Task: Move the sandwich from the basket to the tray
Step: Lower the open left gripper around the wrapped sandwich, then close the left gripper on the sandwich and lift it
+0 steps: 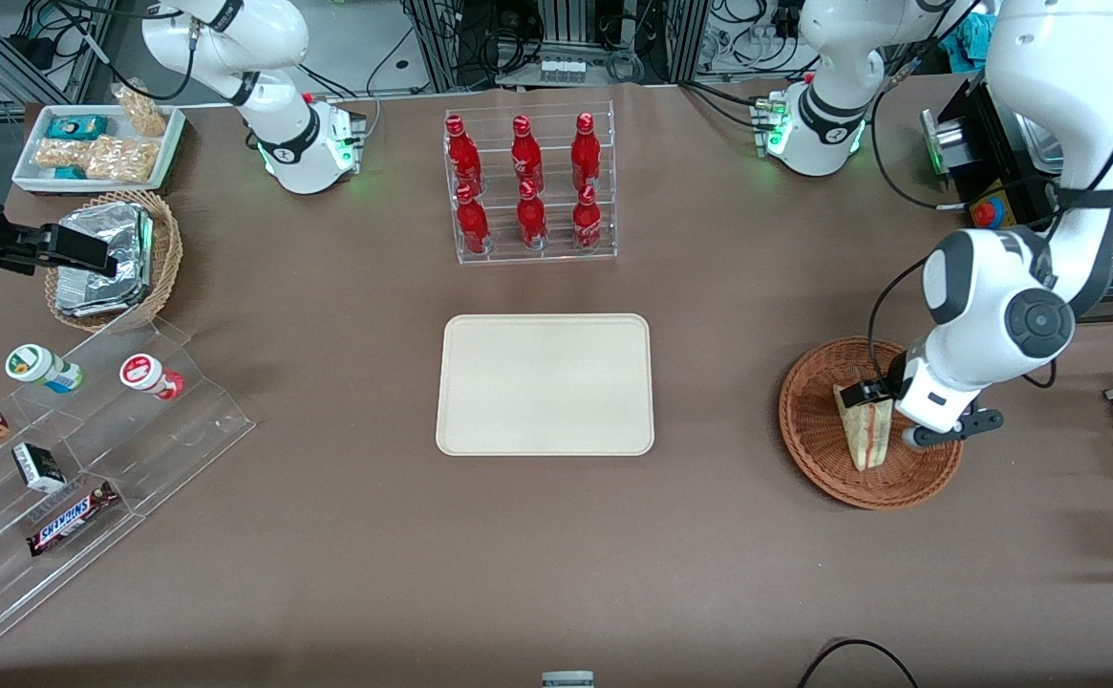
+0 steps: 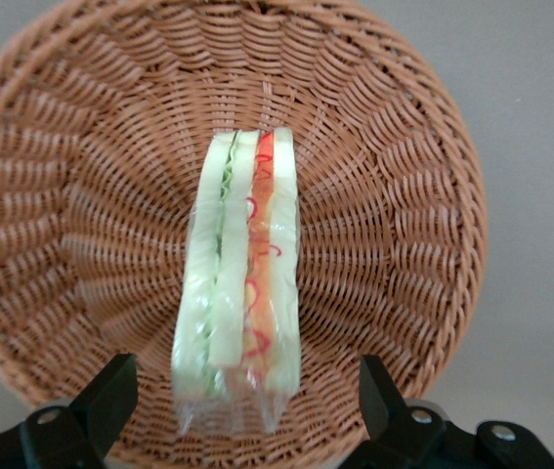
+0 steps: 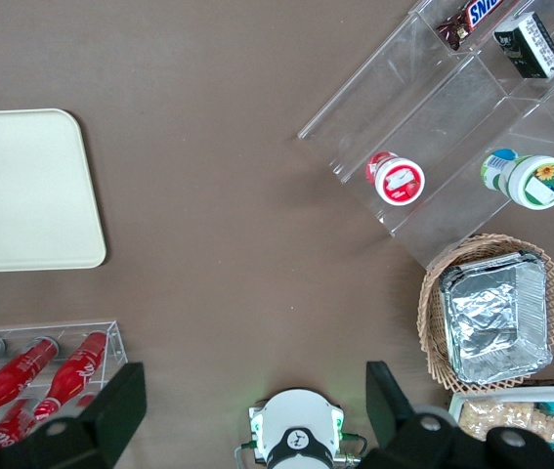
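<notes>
The left arm's black two-finger tool (image 2: 247, 410) is hanging low over the wide, shallow, reddish-brown woven wicker basket (image 1: 819, 435), which is sitting on the brown surface (image 1: 327, 535) toward the working arm's end. Its fingers (image 2: 110, 396) are standing wide apart, one on each side of the small triangular sandwich of pale bread in clear wrap (image 2: 240, 293), touching neither face and gripping nothing. The sandwich is lying in the basket with its red and green filling edge facing up at the wrist camera. The flat cream-beige rectangular tray (image 1: 545, 384) is waiting bare at the middle of the surface, well apart from the basket. The step in hand is looking like the final descent and closing. To do it well, the tool should be staying centred so both fingers are meeting the bread faces together, sinking far enough to catch the body rather than only the loose wrap, and squeezing gently, since soft bread is likely crushing or slipping under a hard pinch.
</notes>
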Robot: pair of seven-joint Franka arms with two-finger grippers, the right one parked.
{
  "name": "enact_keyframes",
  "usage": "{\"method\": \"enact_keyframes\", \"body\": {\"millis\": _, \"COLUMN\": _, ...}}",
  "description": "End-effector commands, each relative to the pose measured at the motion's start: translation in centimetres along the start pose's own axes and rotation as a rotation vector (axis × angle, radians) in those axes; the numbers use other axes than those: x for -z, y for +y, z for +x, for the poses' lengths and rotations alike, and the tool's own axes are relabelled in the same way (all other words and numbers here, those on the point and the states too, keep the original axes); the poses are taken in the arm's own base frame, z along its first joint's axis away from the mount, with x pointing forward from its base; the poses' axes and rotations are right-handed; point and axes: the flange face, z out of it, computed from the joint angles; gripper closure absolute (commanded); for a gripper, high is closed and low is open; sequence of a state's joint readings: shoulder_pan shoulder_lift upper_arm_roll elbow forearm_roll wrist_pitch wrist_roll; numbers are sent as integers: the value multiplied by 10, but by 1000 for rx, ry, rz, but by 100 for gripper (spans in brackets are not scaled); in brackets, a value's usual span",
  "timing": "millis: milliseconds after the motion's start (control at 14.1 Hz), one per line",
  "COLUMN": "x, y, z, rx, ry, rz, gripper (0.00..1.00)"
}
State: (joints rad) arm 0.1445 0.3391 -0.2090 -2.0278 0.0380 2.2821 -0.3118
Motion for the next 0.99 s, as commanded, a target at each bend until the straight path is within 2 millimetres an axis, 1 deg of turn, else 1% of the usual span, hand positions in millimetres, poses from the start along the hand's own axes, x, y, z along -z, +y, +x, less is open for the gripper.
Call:
{"method": "enact_keyframes", "body": {"millis": 0, "x": -24, "y": -2, "z": 6, "rx": -6, "ry": 7, "rz": -12, "gripper": 0}}
{"method": "enact_keyframes", "body": {"millis": 71, "x": -32, "y": -1, "z": 7, "rx": -5, "ry": 6, "rz": -16, "gripper": 0}}
{"method": "enact_keyframes", "body": {"millis": 141, "x": -40, "y": -5, "z": 10, "rx": 5, "ry": 10, "rz": -22, "gripper": 0}}
{"method": "enact_keyframes", "body": {"millis": 212, "x": -44, "y": -12, "z": 14, "rx": 18, "ry": 16, "rz": -28, "gripper": 0}}
{"method": "enact_keyframes", "body": {"millis": 283, "x": -45, "y": -14, "z": 16, "rx": 23, "ry": 17, "rz": -29, "gripper": 16}}
{"method": "enact_keyframes", "body": {"millis": 354, "x": -45, "y": -14, "z": 16, "rx": 24, "ry": 16, "rz": -29, "gripper": 54}}
{"method": "enact_keyframes", "body": {"millis": 424, "x": -43, "y": -15, "z": 16, "rx": 24, "ry": 16, "rz": -28, "gripper": 72}}
{"method": "enact_keyframes", "body": {"millis": 495, "x": -44, "y": -15, "z": 16, "rx": 26, "ry": 15, "rz": -28, "gripper": 81}}
{"method": "enact_keyframes", "body": {"millis": 566, "x": -43, "y": -15, "z": 16, "rx": 26, "ry": 16, "rz": -28, "gripper": 85}}
{"method": "enact_keyframes", "body": {"millis": 707, "x": -34, "y": -15, "z": 19, "rx": 37, "ry": 27, "rz": -32, "gripper": 87}}
{"method": "enact_keyframes", "body": {"millis": 848, "x": -7, "y": 1, "z": 23, "rx": 71, "ry": 24, "rz": -36, "gripper": 87}}
{"method": "enact_keyframes", "body": {"millis": 919, "x": 10, "y": 15, "z": 24, "rx": 86, "ry": 21, "rz": -39, "gripper": 87}}
